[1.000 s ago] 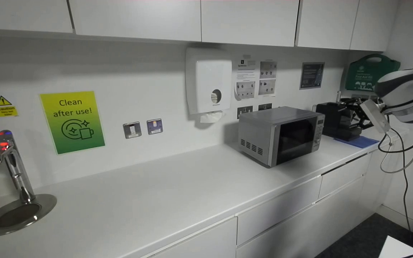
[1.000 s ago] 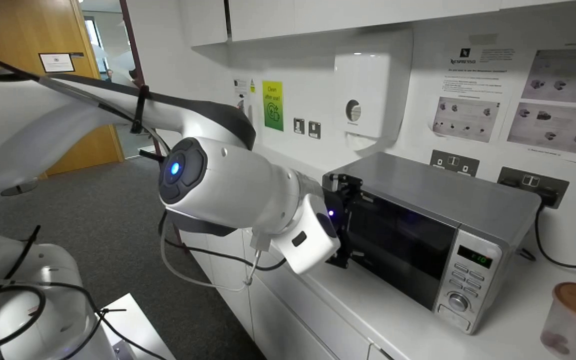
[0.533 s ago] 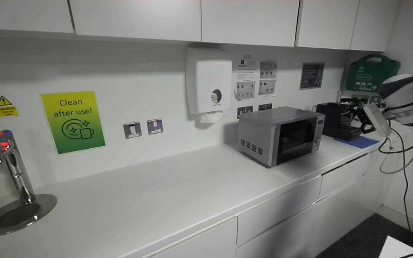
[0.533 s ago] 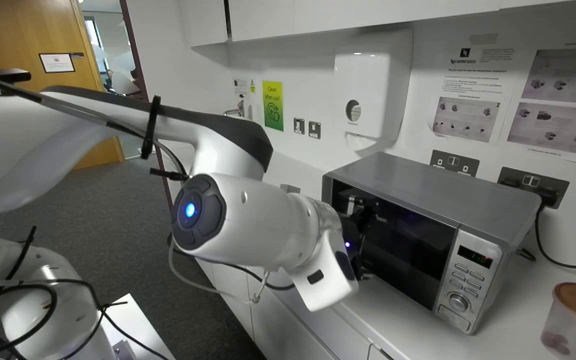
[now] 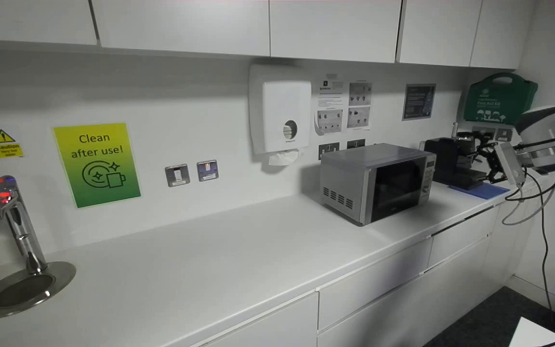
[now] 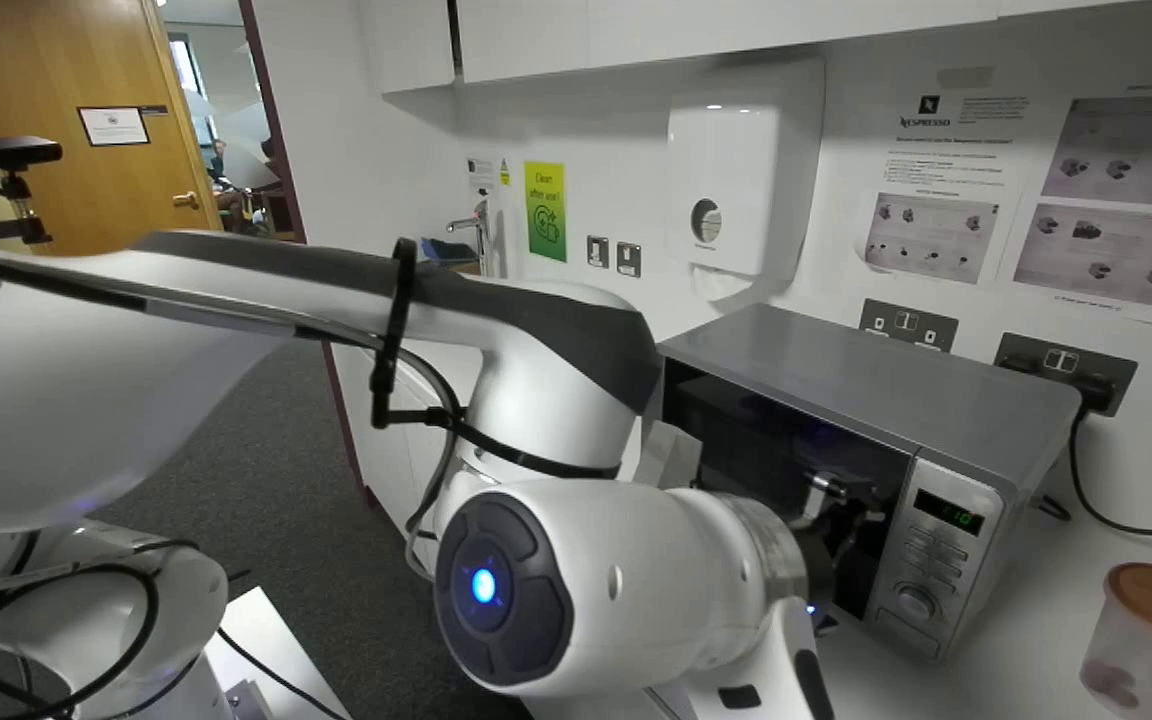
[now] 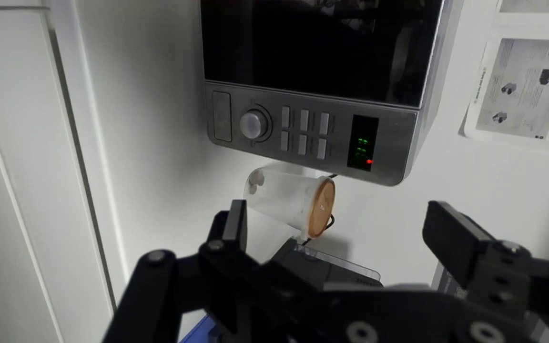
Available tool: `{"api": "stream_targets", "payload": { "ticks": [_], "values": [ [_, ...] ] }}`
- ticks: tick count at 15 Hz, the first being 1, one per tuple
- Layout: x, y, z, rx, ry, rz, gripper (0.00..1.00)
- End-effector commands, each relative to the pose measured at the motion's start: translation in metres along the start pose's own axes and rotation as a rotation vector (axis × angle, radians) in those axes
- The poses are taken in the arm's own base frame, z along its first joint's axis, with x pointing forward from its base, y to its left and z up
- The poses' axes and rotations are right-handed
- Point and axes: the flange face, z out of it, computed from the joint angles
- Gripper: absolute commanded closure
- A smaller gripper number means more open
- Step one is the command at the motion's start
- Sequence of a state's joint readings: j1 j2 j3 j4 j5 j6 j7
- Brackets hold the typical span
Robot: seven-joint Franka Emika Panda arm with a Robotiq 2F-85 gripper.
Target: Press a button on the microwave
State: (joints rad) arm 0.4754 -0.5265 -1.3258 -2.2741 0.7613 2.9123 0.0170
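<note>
The silver-grey microwave with a dark window shows in both exterior views point(image 5: 345, 185) point(image 6: 856, 385) and at the top of the wrist view point(image 7: 398, 143). Its control strip has several small buttons point(image 7: 304, 131) point(image 6: 936, 558), a round knob point(image 7: 253, 124) and a lit green display point(image 7: 363, 143). My gripper point(image 7: 337, 207) is open and empty, its fingers wide apart. In the wrist view the control strip lies beyond the fingertips, apart from them. In an exterior view the gripper point(image 6: 844, 515) appears in front of the window's end beside the control strip; the arm partly hides the window.
A clear canister with an orange lid point(image 7: 279, 196) point(image 6: 1146, 640) stands beside the microwave. A black appliance point(image 5: 443, 161) point(image 7: 322, 267) and a blue mat point(image 5: 484, 191) are near the gripper. A white wall dispenser point(image 5: 280, 111) hangs above the counter point(image 5: 239, 246).
In an exterior view the arm and gripper have moved right and down, from the window's far end toward the control strip. The gripper stays open; the microwave has not moved.
</note>
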Motion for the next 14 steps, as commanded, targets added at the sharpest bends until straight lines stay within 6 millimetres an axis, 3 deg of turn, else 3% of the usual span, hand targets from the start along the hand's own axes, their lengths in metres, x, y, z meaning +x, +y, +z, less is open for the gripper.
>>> {"api": "stream_targets", "payload": {
  "ticks": [1,3,4,6,14],
  "values": [
    [0.018,-0.008,0.027,0.032,0.04,-0.002,0.0],
    [0.022,-0.008,0.043,0.028,0.06,-0.012,0.03],
    [0.022,-0.006,0.051,0.027,0.069,-0.021,0.26],
    [0.019,-0.005,0.065,0.026,0.078,-0.037,0.31],
    [0.014,0.006,0.101,0.021,0.079,-0.129,0.96]
  ]
}}
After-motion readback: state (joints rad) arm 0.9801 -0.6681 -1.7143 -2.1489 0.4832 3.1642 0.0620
